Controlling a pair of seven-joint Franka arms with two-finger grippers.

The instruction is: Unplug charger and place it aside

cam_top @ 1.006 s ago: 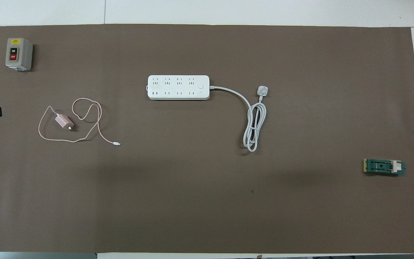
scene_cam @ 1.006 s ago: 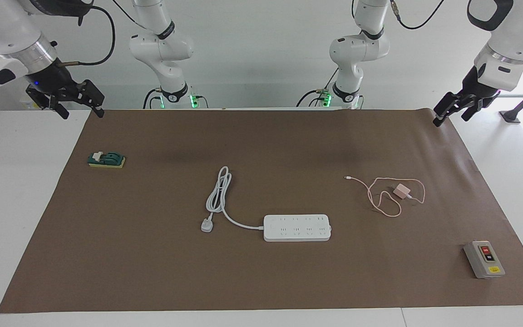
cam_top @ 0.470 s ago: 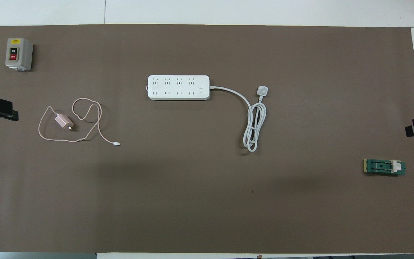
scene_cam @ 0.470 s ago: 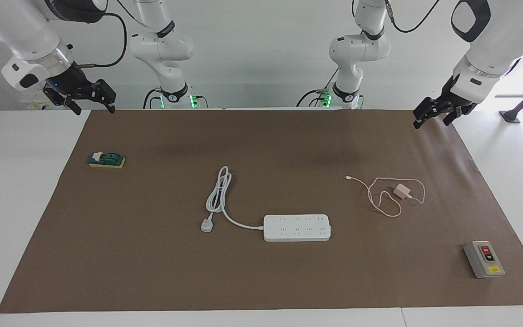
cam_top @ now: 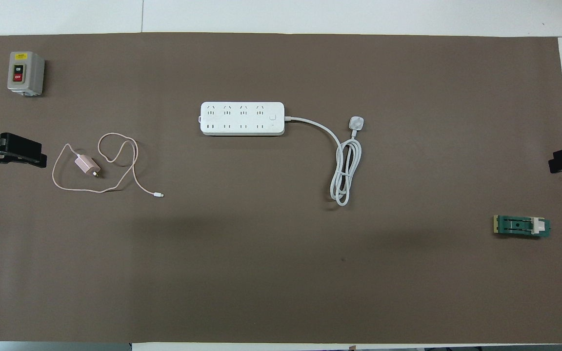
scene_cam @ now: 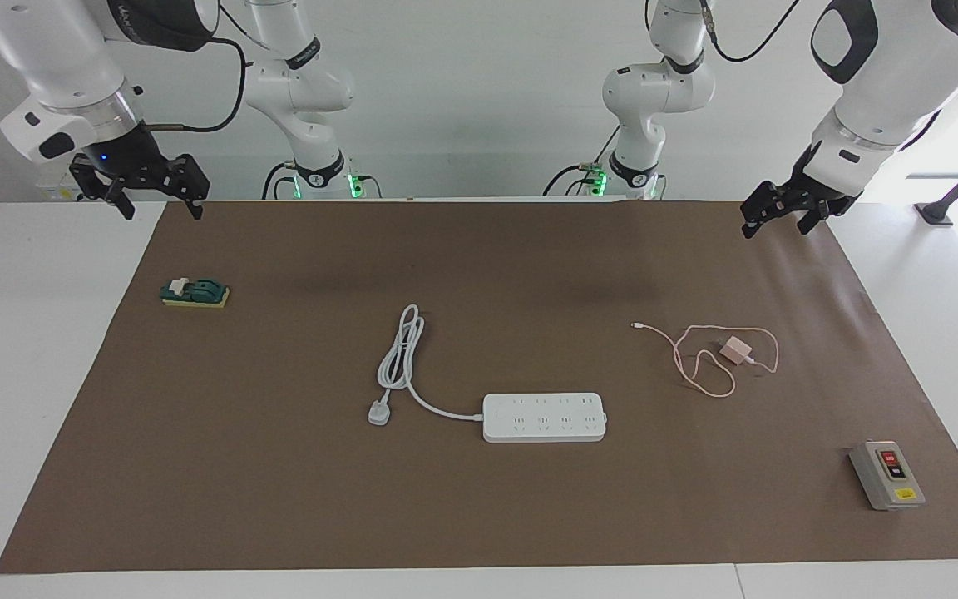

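Left gripper [scene_cam: 770, 219], open and empty, raised above the mat's edge, charger [scene_cam: 735, 350] well apart.

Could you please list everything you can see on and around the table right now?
charger: one, pale pink with a looped thin cable, lying unplugged toward the left arm's end.
power strip: one, white, mid-table, its thick cord coiled beside it.
switch box: one, grey with red and black buttons, farther from the robots than the charger.
green block: one, green on a yellow base, toward the right arm's end.
brown mat: one, covering the table.
left claw: one, black, open, raised over the mat's edge.
right claw: one, black, raised over the mat's corner.
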